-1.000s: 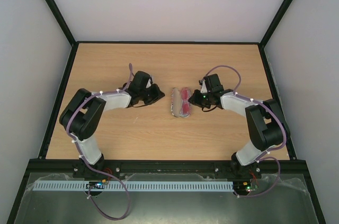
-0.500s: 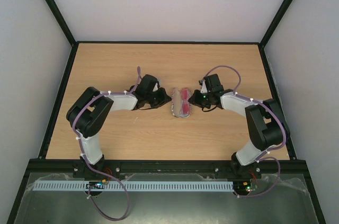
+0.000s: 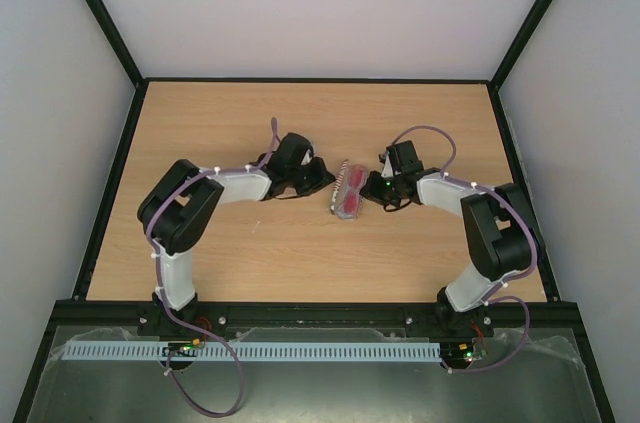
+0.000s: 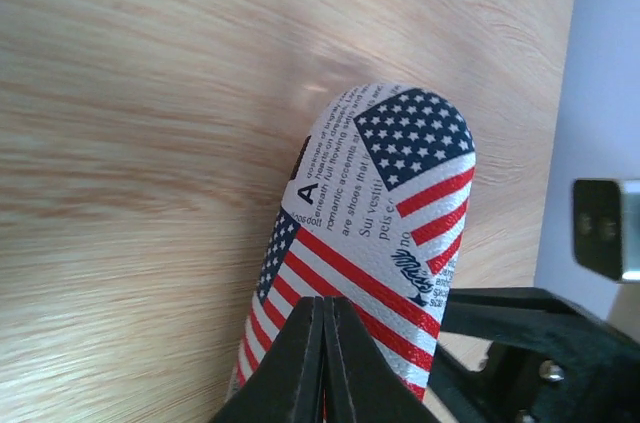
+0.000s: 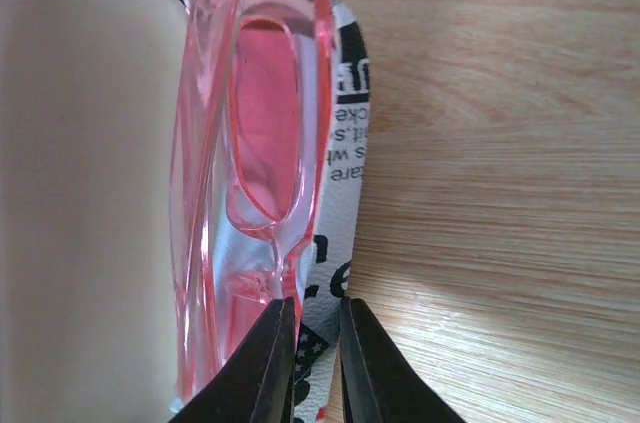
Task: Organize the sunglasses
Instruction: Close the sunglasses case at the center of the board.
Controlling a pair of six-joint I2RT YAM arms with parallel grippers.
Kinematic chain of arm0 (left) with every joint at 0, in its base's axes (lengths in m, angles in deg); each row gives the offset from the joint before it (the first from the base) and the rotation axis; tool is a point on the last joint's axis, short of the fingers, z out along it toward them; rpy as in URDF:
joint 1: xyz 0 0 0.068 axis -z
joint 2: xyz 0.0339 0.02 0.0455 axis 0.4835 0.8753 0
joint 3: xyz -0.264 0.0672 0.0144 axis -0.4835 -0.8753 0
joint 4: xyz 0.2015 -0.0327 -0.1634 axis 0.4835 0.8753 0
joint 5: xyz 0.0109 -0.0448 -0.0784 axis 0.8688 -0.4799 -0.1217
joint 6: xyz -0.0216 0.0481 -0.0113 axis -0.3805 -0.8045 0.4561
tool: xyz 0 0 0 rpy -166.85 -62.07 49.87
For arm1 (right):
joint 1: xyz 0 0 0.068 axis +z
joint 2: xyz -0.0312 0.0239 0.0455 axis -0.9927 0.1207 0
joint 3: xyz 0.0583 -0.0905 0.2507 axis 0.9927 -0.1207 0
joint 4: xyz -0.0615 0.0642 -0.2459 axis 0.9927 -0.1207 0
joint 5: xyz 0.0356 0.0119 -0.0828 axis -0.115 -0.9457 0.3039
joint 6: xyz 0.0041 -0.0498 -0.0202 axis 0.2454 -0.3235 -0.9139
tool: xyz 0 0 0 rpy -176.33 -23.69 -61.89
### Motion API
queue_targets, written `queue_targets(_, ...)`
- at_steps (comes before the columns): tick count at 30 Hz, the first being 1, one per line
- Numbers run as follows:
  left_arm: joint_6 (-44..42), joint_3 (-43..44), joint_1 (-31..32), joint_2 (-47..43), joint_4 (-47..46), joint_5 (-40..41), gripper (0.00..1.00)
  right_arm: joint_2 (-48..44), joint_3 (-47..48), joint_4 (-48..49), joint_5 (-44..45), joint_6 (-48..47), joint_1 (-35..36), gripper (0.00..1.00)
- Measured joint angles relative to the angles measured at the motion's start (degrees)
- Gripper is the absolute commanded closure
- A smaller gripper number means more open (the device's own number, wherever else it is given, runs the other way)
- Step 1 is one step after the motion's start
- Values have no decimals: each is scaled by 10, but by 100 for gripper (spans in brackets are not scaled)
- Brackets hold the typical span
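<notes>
The flag-patterned case [image 3: 346, 193] lies mid-table, half open, with the red sunglasses [image 3: 351, 199] inside. In the right wrist view the sunglasses [image 5: 255, 143] lie folded in the case's lower half, beside the beige inside of the raised lid [image 5: 90, 193]. My right gripper [image 5: 315, 343] is shut on that lower half's printed rim [image 5: 345, 158]; in the top view it [image 3: 370, 191] is at the case's right side. My left gripper [image 4: 328, 308] is shut and empty, its tips against the outside of the lid [image 4: 385, 203]; in the top view it [image 3: 326, 180] is at the case's left.
The wooden table [image 3: 300, 113] is bordered by a black frame and white walls. My right gripper's black fingers [image 4: 530, 343] show in the left wrist view just beyond the case.
My left gripper has moved right up to the case and the lid has tilted up toward the sunglasses. The right gripper has stayed on the case's rim.
</notes>
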Motion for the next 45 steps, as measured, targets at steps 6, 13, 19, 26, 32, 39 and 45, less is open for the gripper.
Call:
queue_targets(6,-2,49,18,22,9,7,98,13,0,-11,2,0,0,86)
queue_targets(13,-2,88,38,46,2,17,98,14,0,-19,-3,0,0,86)
queue_targets(19,-3,95,45,53,-7,23,98,16,0,-21,-7,0,0,86)
queue_targets(26,-9,100,50,60,-13,28,98,20,0,-20,-12,0,0,86)
queue_targets(32,-12,101,50,64,-19,28,98,24,1,-17,-16,-1,0,86)
queue_targets(39,-13,87,51,69,-20,19,98,39,22,-12,-17,-10,1,86)
queue_targets(45,-16,65,66,80,-16,-2,98,46,37,-4,-10,-15,0,86)
